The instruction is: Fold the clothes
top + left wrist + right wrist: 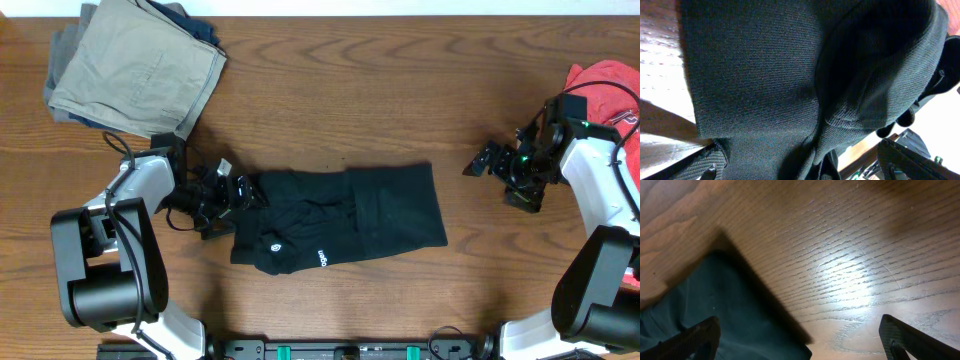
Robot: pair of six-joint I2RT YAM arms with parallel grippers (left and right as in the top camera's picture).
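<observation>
I judge the fold is already partly done. The clothes (345,212) lie in a rough rectangle on the worktop (400,90), rumpled through the middle, with the white logo and lettering showing near the front edge. My left tool (238,190) sits at the clothes' left edge, opened wide with black knit bunched between the fingers. My right tool (483,160) hangs off the clothes' right end, wide and empty. Next I should pinch that left edge and bring the right tool onto a right-hand corner.
</observation>
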